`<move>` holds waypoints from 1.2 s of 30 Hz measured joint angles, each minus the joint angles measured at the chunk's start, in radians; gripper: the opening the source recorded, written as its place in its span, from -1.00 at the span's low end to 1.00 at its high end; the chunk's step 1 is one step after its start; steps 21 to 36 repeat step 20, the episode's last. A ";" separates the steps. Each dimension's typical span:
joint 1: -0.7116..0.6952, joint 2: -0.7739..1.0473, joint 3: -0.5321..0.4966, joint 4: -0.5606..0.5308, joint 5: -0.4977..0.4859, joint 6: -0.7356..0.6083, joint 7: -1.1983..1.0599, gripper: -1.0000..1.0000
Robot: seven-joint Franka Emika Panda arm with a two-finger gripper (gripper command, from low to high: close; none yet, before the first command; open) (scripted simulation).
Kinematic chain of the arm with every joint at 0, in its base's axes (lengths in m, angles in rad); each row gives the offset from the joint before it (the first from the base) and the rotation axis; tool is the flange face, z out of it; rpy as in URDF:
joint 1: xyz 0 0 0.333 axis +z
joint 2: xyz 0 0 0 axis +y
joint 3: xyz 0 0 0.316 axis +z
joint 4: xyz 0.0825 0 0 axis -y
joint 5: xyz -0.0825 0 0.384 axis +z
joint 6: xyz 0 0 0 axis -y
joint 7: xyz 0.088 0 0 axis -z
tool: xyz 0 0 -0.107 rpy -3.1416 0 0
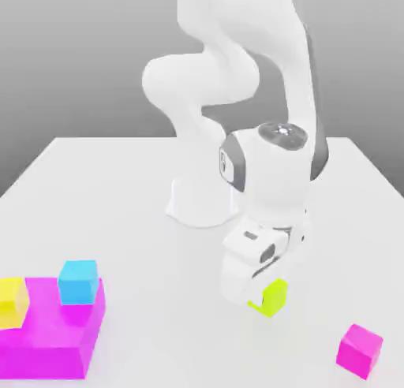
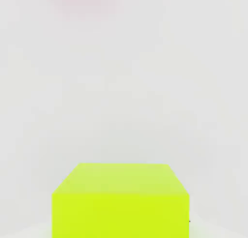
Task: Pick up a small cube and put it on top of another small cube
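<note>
- Lime cube [image 1: 273, 297]: the likely cube to be moved, partly hidden under the gripper [image 1: 262, 295], which reaches down from above. In the exterior view it sits at 6 o'clock from the arm's hand [image 1: 272, 177].
- Magenta cube [image 1: 360, 351]: at 4 o'clock from the lime cube in the exterior view, well apart, on the white table [image 1: 150, 300]. With nothing on top, it could serve as the base of the stack.
- Purple block [image 1: 47, 363]: at 9 o'clock from the lime cube, wide and flat, cut off by the picture's edge. It carries 2 cubes: a blue cube [image 1: 78, 282] at the 1 o'clock part of its top and a yellow cube [image 1: 11, 303] at 9 o'clock. Either could also be the target; the pictures do not settle which.
- Why the hand is placed so: it is right over the lime cube, and the hand view shows that cube squared up close to it, which suits an even pinch on 2 opposite sides.
- Gripper: closed on the lime cube, opened no wider than the cube needs. Whether the cube is clear of the table, I cannot tell.
</note>
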 joint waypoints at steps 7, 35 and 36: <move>0.041 0.051 0.058 0.223 -0.020 -0.172 -0.189 -1.00; 0.087 0.270 0.096 0.438 -0.082 -0.173 -0.329 1.00; 0.087 0.270 0.096 0.438 -0.082 -0.173 -0.329 1.00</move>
